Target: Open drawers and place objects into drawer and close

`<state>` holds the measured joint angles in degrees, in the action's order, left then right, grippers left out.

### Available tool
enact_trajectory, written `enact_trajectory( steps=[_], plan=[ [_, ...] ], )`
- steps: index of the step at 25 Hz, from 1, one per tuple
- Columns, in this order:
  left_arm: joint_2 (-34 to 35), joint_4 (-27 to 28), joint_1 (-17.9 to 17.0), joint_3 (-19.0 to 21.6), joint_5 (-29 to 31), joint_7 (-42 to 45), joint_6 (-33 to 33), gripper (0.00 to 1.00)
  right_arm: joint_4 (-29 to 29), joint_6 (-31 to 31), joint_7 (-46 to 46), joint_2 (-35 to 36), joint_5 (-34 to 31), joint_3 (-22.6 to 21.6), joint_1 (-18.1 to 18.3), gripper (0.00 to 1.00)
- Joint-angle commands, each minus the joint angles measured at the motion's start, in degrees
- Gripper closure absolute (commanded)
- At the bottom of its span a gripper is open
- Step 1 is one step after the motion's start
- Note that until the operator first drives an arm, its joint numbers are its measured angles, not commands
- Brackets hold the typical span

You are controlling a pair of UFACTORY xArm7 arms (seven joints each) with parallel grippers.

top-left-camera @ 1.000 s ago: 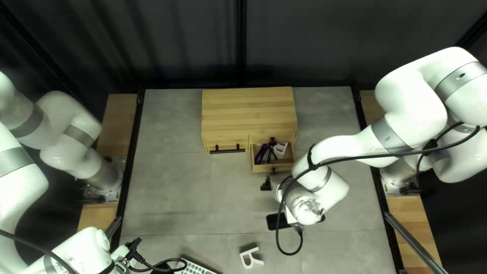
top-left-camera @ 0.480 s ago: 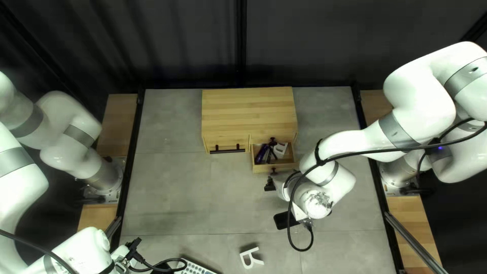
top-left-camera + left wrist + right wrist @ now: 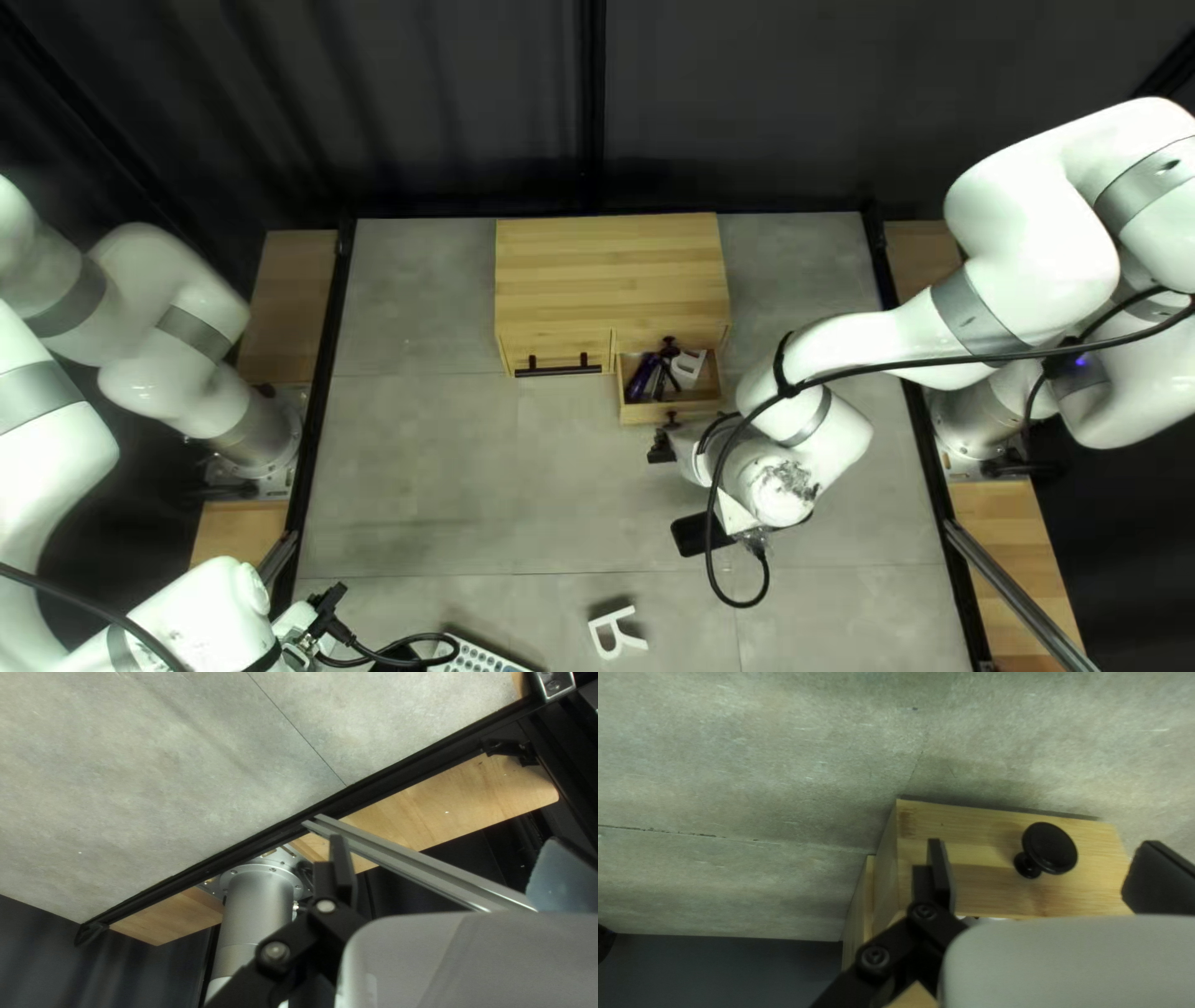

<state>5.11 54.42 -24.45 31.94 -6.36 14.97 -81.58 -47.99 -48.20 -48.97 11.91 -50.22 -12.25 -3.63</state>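
Near open light-wood drawer (image 3: 697,411) holding purple obj (image 3: 641,377) & white piece (image 3: 687,364), R gripper (image 3: 660,448) has jaws spread, round black knob (image 3: 1051,849) ahead btwn them; L gripper (image 3: 329,599), jaws also apart, is by table's (image 3: 436,498) L edge.

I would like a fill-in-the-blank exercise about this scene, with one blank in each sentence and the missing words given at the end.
1. The pulled-out drawer has on its front a round black ____.
2. The right end effector has its fingers apart, so it is not shut but ____.
3. The white letter lying on the table has the shape of the capital ____.
4. The cabinet's other drawer has a bar handle, whose colour is ____.

Missing words: knob; open; R; black.
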Motion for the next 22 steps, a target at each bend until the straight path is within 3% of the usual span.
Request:
enact_trajectory(
  steps=[1,22],
  plan=[
    [0.0,0.0,0.0,0.0,0.0,0.0,0.0,0.0,-0.5,-0.2,-0.2,0.5,0.0,0.2,0.1,0.0],
    [0.0,0.0,0.0,0.0,0.0,0.0,0.0,0.0,0.1,-0.2,-0.7,-0.1,-0.3,0.8,0.9,0.0]
  ],
)
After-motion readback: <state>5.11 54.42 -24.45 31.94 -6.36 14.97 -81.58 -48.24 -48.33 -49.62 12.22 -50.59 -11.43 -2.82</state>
